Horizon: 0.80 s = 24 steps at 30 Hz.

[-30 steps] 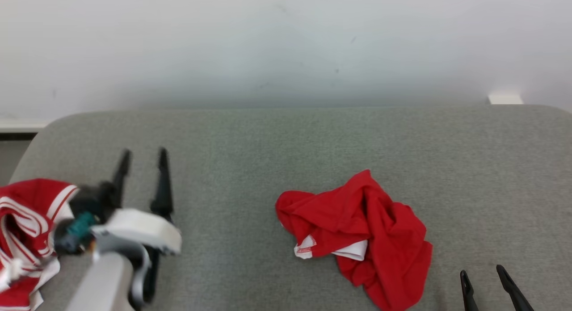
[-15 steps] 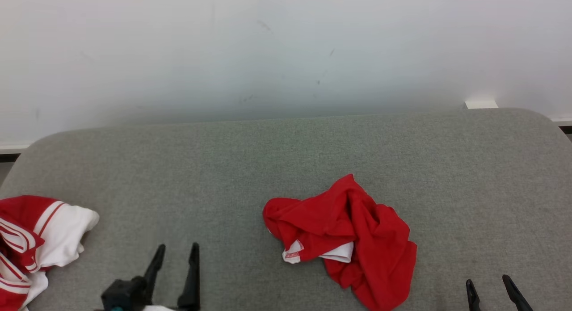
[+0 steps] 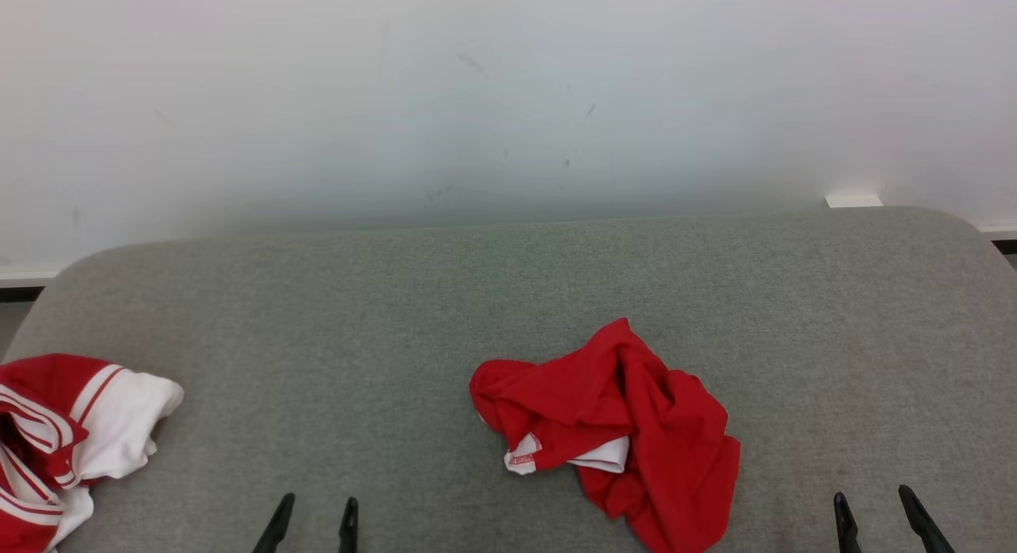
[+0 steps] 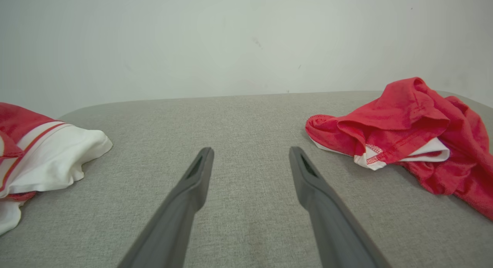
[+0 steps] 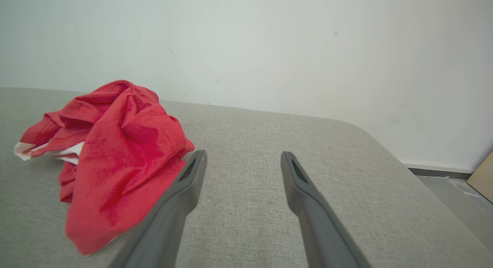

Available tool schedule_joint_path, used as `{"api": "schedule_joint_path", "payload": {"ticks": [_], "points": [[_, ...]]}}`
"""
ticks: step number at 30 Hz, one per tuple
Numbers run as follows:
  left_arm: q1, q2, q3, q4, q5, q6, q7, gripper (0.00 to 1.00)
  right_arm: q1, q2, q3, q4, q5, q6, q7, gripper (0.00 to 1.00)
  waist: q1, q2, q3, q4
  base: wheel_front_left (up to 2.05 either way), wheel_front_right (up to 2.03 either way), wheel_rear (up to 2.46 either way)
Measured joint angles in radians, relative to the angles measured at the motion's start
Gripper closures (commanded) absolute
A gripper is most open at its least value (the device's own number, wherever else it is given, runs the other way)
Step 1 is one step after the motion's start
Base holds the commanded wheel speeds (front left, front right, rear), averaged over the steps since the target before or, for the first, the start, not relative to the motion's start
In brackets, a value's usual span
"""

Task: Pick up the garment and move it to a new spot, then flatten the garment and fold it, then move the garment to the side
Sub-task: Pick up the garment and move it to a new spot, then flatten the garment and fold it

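Observation:
A crumpled red garment point(image 3: 628, 426) with a white inner edge lies in a heap on the grey padded table point(image 3: 508, 299), right of centre. It also shows at the right of the left wrist view point(image 4: 404, 129) and at the left of the right wrist view point(image 5: 115, 152). My left gripper point(image 3: 316, 508) stands open at the bottom edge, left of the garment and apart from it, with nothing between its fingers point(image 4: 200, 171). My right gripper point(image 3: 874, 501) is open at the lower right, beside the heap's right edge, holding nothing point(image 5: 243, 156).
A second bundle of red cloth with white stripes point(image 3: 63, 434) lies at the table's left edge, also at the left of the left wrist view point(image 4: 42, 156). A white wall point(image 3: 508, 100) runs behind the table. The table's rounded right end drops to grey floor point(image 5: 454, 195).
My left arm has drawn back from beside the striped bundle toward the bottom edge, leaving that bundle lying alone. The camera has shifted a little. The red garment has not moved.

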Motion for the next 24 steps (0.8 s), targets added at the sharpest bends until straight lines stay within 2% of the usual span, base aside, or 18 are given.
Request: {"api": "schedule_joint_path", "payload": {"ticks": [6,24], "points": [[0.025,-0.016,0.014,-0.012,0.030,-0.004,0.000,0.00,-0.002,0.000,-0.003,-0.001,0.007,0.000,0.000,0.00,0.0000,0.0000,-0.008,0.013,0.00,0.00,0.00],[0.005,-0.042,0.012,0.008,0.037,-0.053,0.000,0.00,-0.001,0.000,0.003,-0.003,0.011,0.000,0.000,0.00,0.0001,0.0000,0.004,0.012,0.00,0.00,0.00]]}}
